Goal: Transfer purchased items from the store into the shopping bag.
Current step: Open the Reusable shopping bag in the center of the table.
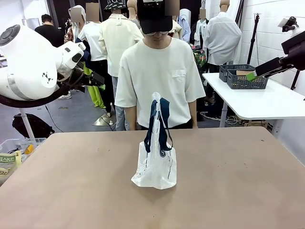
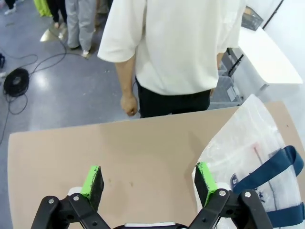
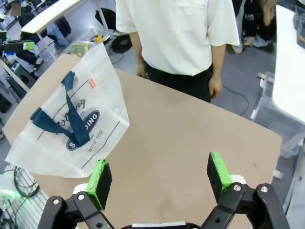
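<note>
The shopping bag [image 1: 155, 164] stands upright in the middle of the brown table [image 1: 228, 191], translucent white with navy straps and dark lettering. It leans into the left wrist view as the bag [image 2: 248, 157] at the right, and in the right wrist view the bag [image 3: 71, 129] lies at the left. My left gripper [image 2: 148, 183] hangs open above the table, its right finger close to the bag. My right gripper [image 3: 159, 179] is open too, over bare table beside the bag. Part of the right gripper [image 1: 267, 69] shows high at the front view's right edge. No purchased items are visible on the table.
A person in a white T-shirt [image 1: 159, 76] stands at the table's far edge, arms down. A white side table [image 1: 267, 102] at the right carries dark lattice baskets [image 1: 245, 78]. A clear bin [image 1: 16, 150] with packets sits at the left. My left arm's white body [image 1: 33, 62] looms upper left.
</note>
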{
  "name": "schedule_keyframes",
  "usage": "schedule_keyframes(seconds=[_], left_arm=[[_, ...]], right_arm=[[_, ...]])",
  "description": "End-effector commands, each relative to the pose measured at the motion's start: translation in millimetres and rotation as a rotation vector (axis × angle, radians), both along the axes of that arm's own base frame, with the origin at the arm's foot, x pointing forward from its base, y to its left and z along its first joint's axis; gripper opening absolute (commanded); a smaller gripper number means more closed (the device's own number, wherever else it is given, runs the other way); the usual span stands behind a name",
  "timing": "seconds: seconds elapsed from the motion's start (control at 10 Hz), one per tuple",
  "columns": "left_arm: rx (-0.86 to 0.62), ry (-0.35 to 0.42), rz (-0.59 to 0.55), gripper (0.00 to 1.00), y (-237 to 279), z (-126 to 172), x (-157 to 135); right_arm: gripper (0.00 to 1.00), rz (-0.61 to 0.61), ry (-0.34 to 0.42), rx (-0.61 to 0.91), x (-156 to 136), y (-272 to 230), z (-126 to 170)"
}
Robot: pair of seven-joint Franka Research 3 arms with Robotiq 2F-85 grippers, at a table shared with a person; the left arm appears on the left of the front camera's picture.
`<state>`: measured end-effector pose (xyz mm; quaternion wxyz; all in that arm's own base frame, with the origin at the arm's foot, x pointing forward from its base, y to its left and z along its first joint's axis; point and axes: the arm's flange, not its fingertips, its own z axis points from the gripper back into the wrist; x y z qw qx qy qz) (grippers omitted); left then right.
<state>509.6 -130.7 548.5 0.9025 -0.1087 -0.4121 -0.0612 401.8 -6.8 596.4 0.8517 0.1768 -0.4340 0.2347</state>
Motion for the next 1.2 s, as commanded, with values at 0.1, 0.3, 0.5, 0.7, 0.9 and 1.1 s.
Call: schedule_keyframes(seconds=[0.1, 0.3, 0.5, 0.7, 0.9, 1.1], left_arm=[[-0.084, 0.009, 0.055, 1.00, 1, -1, -11], [-0.170, 0.010, -0.030, 1.00, -47, 5, 37], [-0.214, 0.063, -0.141, 1.00, -99, 6, 60], [-0.219, 0.133, -0.213, 1.00, -143, -1, 73], [-0.209, 0.177, -0.252, 1.00, -170, -10, 83], [-0.192, 0.232, -0.293, 1.00, -184, -23, 89]], right_arm=[[1.00, 0.056, 0.028, 0.014, 0, 14, 1], [1.00, 0.124, 0.197, 0.016, 17, 76, -3], [1.00, 0.199, 0.241, 0.015, 22, 141, -7], [1.00, 0.256, 0.291, 0.035, 29, 195, -19], [1.00, 0.209, 0.316, 0.002, 37, 224, -36], [1.00, 0.227, 0.368, 0.029, 34, 246, -53]])
